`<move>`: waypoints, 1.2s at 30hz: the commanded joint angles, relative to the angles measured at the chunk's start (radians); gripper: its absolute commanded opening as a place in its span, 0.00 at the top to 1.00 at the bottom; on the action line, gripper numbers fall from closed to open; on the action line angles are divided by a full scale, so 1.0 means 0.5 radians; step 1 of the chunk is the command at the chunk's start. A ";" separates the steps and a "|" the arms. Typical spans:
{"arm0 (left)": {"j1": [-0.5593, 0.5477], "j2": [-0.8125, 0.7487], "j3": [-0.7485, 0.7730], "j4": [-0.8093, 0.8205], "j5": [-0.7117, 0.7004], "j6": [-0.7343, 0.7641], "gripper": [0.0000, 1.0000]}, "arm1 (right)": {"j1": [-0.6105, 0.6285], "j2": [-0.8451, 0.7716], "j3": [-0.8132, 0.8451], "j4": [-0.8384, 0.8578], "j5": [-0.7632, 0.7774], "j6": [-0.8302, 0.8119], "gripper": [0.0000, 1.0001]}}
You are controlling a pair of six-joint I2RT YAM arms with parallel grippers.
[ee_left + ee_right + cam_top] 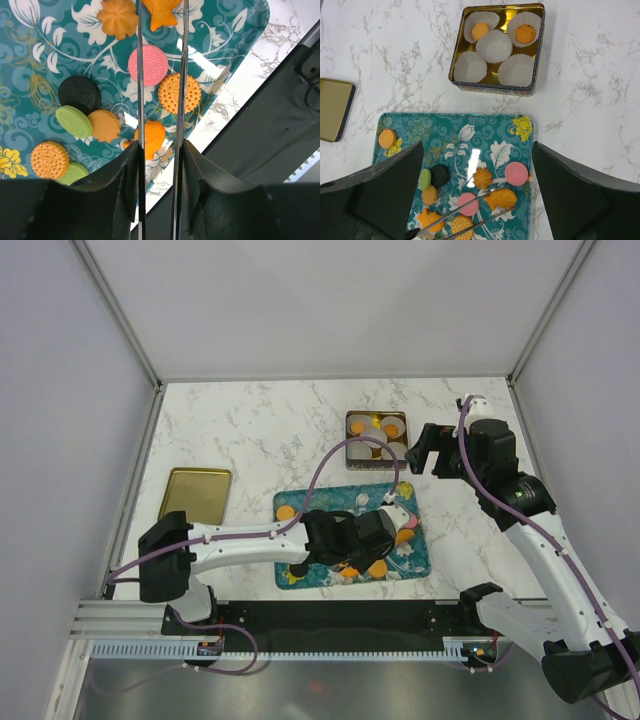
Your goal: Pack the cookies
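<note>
Cookies in orange, pink, green and black lie on a teal flowered tray [330, 502]. My left gripper [159, 150] is shut on metal tongs [140, 100], low over the tray. The tong tips [470, 205] straddle an orange fish-shaped cookie [501, 199], also seen in the left wrist view [161, 12]. I cannot tell if it is pinched. A pink cookie [150, 65] and an orange round one [172, 93] lie by the blades. My right gripper [480, 170] is open and empty, high above the tray's far edge [425, 452].
A gold tin [496, 88] beyond the tray holds several white paper cups; two have an orange cookie [480, 30] [525, 34]. The tin's gold lid [196, 493] lies left of the tray. Walls enclose the marble table on three sides.
</note>
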 commanded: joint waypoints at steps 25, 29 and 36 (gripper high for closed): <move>0.790 0.027 0.721 -0.044 -0.011 0.201 0.64 | -0.005 -0.033 0.075 -0.003 0.013 0.023 0.02; 0.916 0.284 0.900 -0.047 -0.008 0.235 0.64 | -0.009 -0.033 0.081 -0.021 -0.002 0.029 0.02; 1.002 0.609 1.139 -0.044 -0.032 0.333 0.64 | -0.006 -0.039 0.087 -0.055 -0.005 0.016 0.02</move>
